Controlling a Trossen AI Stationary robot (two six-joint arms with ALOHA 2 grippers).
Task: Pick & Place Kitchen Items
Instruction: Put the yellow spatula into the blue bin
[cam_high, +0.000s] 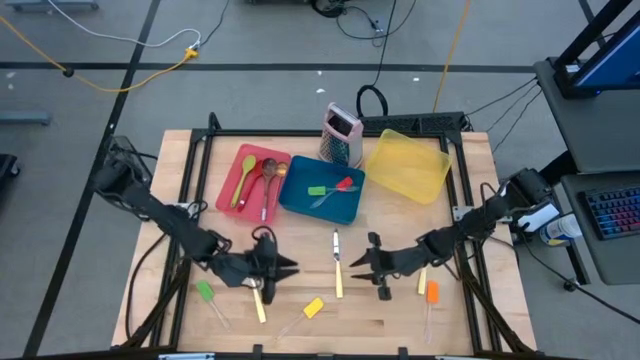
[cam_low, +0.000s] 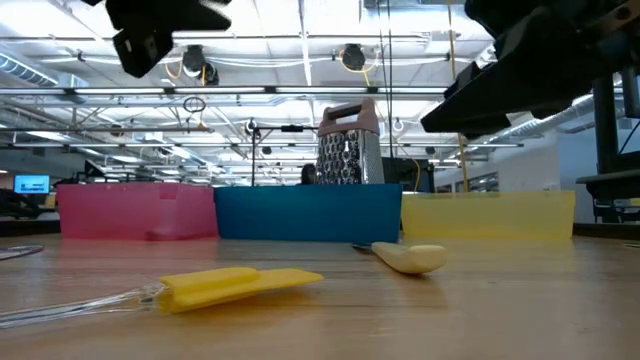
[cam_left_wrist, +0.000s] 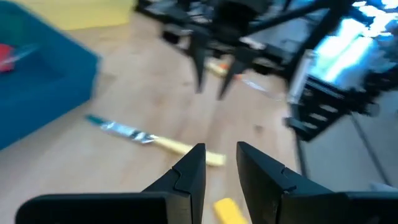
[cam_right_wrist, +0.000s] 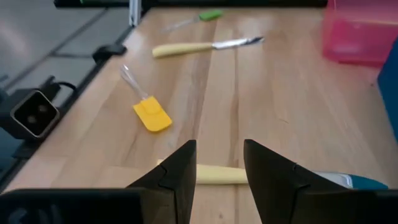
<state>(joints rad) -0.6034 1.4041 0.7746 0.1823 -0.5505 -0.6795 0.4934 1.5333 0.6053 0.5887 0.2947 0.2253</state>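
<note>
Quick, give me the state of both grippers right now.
Left gripper: open, holding nothing, above the table near a pale-handled knife.
Right gripper: open, holding nothing, over that same knife.

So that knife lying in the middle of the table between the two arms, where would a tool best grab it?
Probably by the pale yellow handle, coming straight down from above. The knife lies flat on the wood with its blade toward the trays, and the handle is the thicker part. The fingers should close across its width. The right tool hovers open nearest it.
</note>
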